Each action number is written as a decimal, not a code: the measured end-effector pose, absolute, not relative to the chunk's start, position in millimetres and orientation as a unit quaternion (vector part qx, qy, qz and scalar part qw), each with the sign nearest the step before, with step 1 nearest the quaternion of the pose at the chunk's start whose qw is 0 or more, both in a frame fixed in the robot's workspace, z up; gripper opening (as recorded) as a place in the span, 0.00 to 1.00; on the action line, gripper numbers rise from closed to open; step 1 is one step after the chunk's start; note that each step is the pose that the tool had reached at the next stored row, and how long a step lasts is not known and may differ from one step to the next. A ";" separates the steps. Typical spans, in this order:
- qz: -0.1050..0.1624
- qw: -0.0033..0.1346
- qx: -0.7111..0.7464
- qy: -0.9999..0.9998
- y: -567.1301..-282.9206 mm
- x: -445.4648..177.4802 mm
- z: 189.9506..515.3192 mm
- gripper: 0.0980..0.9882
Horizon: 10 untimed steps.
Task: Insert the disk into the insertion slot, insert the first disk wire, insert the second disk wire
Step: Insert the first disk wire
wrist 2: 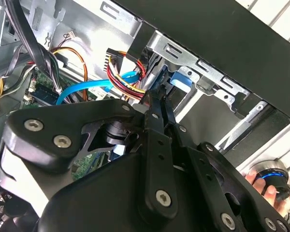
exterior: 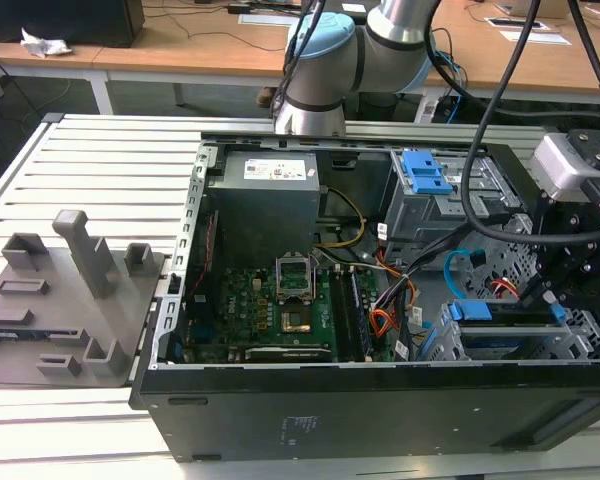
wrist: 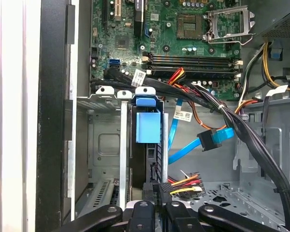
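Open computer case lay on the table; inside, motherboard sat toward the exterior view's left, power supply behind it; drive cage at the near corner on the exterior view's right, disk seated in it; taller bay behind the cage.

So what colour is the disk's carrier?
Bright blue; the carrier shows best in the first wrist view.

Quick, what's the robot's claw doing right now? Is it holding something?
The gripper is shut, apparently pinching the dark plug of the first disk wire.
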<state>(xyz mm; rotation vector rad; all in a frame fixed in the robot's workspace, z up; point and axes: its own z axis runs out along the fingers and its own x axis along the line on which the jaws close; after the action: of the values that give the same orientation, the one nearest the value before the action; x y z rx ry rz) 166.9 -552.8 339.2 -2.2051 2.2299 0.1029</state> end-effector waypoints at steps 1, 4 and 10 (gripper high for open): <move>0.033 0.002 -0.703 0.711 -552.8 166.9 339.2 0.07; 0.033 0.002 -0.703 0.711 -552.8 166.9 338.6 0.15; 0.033 0.002 -0.703 0.711 -552.8 166.9 364.9 0.15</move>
<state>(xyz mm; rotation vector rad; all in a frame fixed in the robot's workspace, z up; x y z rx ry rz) 166.9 -552.8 364.9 -2.2051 2.2298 0.1032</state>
